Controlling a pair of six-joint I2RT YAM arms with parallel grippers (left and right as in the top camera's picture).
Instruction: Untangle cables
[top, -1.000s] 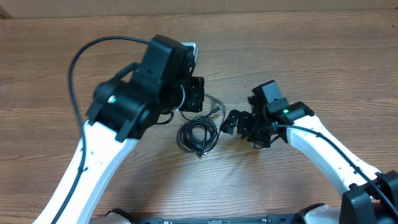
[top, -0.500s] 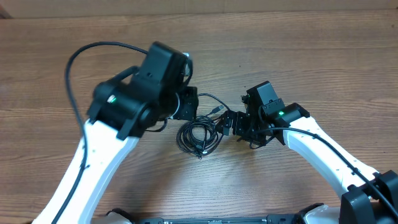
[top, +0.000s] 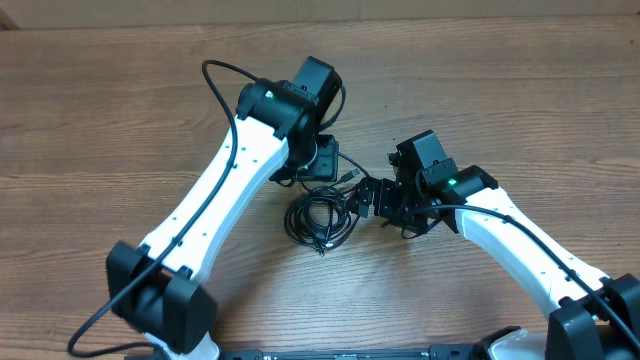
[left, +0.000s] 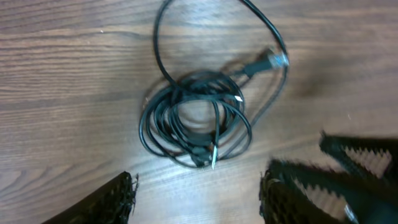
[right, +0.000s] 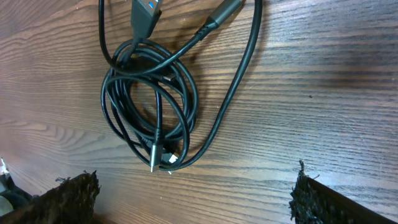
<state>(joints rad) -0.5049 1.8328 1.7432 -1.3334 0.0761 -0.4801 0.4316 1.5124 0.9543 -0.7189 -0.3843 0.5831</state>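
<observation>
You are looking at the cables (top: 320, 220) lying as one loose black coil on the wooden table (top: 520, 80), near its middle and between the two arms. The left gripper (top: 322, 160) is hanging just beside the far edge of the coil. In the left wrist view its fingers (left: 115, 199) are standing wide apart and nothing is sitting between them. The coil (left: 196, 124) is lying on the wood ahead of them, not touching them. From this coil one long loop is running up and out of the picture, and a plug (left: 273, 60) with a pale tip is resting just beside the coil at its upper right.

The right gripper (top: 372, 197) is waiting just beside the right edge of the coil. In the right wrist view its fingers (right: 68, 199) are also spreading wide and are holding nothing. There the coil (right: 152, 106) is lying clear of both fingers. A plug with a blue inside (right: 146, 12) is crossing the top of the coil, and a small silver tip (right: 155, 163) is pointing out at the bottom of it.
</observation>
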